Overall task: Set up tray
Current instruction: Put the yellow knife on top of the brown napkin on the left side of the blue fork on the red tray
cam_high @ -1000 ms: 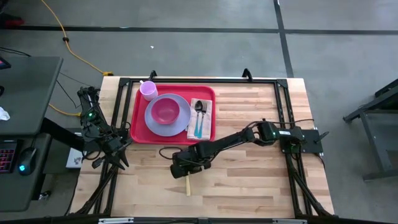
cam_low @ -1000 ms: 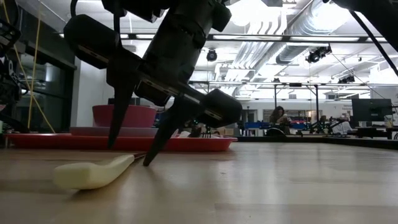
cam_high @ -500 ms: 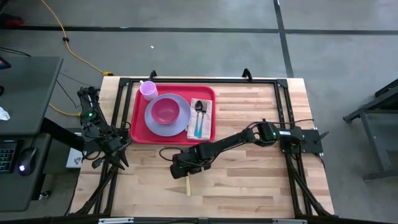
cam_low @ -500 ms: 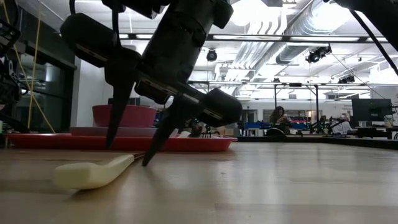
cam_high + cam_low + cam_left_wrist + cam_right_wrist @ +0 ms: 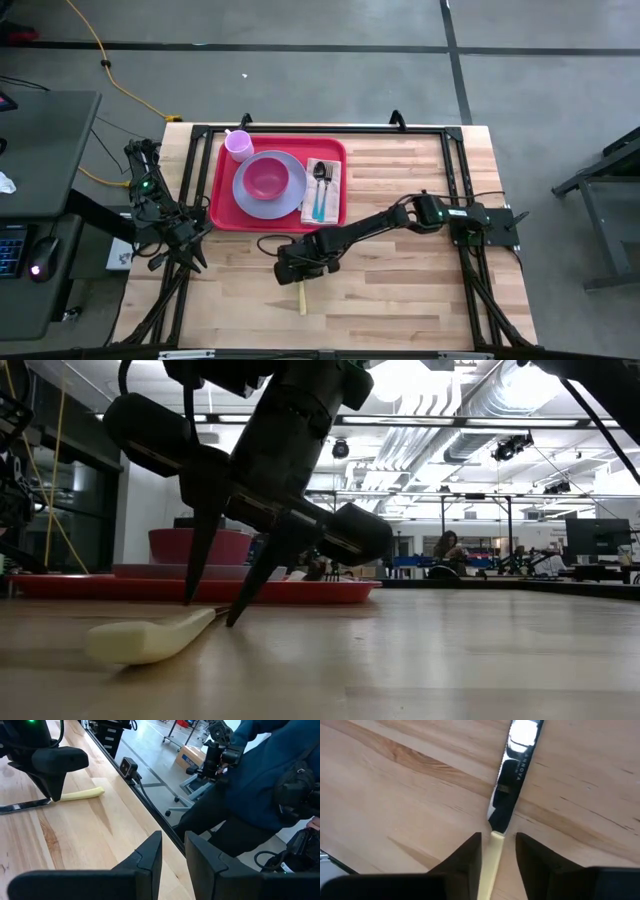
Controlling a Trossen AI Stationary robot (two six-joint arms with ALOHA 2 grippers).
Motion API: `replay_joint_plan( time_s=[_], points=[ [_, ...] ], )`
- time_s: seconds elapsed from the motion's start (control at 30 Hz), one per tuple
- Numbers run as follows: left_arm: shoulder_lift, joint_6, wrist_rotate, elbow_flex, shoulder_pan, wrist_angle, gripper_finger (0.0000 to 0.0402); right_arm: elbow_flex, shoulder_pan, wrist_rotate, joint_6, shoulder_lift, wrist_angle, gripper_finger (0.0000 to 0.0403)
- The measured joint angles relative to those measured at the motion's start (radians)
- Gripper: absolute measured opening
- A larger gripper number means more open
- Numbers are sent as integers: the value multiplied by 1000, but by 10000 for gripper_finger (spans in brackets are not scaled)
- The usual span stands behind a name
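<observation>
The red tray (image 5: 222, 208) lies at the table's far left and carries a lavender plate (image 5: 250, 200) with a pink bowl (image 5: 265, 178), a lavender cup (image 5: 238, 145) and a napkin with fork and spoon (image 5: 320, 190). A knife (image 5: 301, 298) with a pale yellow handle (image 5: 150, 638) lies flat on the wood in front of the tray. My right gripper (image 5: 498, 842) points steeply down over it, open, one finger on each side where handle meets blade (image 5: 512, 770). My left gripper (image 5: 173, 852) waits open at the table's left edge.
A black frame (image 5: 455, 150) runs around the tabletop. Bare wood (image 5: 400, 300) lies right of the knife and along the near edge. A person in dark blue clothing (image 5: 260, 775) stands beyond the table's near edge. A desk with keyboard and mouse (image 5: 40, 270) stands to the left.
My right gripper's fingers have drawn closer together around the knife while the hand stayed over the same spot. The knife has not moved.
</observation>
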Motion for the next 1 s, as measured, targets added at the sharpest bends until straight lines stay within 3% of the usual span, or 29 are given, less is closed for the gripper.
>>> replay_joint_plan(
  time_s=[0.37, 1.0],
  points=[
    [0, 0, -4, 0, 0, -1, 115, -1, -1, -9, -16, 8, -7, 31],
    [0, 0, -3, 0, 0, -1, 115, 2, -6, -22, -10, 8, -106, 21]
  ],
)
